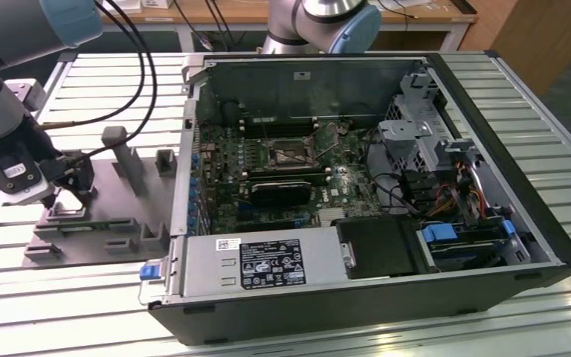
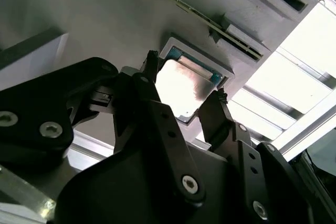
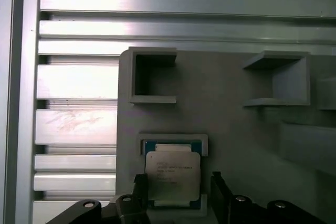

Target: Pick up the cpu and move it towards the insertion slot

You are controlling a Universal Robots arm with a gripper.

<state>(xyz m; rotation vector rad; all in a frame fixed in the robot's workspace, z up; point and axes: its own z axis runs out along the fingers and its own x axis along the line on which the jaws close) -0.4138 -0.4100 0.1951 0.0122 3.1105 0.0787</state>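
The pincer (image 3: 178,182) hangs open, one finger on each side of the cpu (image 3: 172,174). The cpu lies flat, lid up, nearly square, its edges parallel to its recess in the grey tray (image 3: 236,129). Well beyond, the insertion slot (image 1: 288,152) sits inside the computer case (image 1: 365,305).

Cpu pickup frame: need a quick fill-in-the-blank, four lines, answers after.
1. The cpu lies in a recess of the grey ____.
2. The gripper is open, with one finger on each ____ of the cpu.
3. The insertion slot sits inside the open computer ____.
4. In the exterior view, the gripper is toward the view's ____ of the insertion slot.
Missing words: tray; side; case; left.
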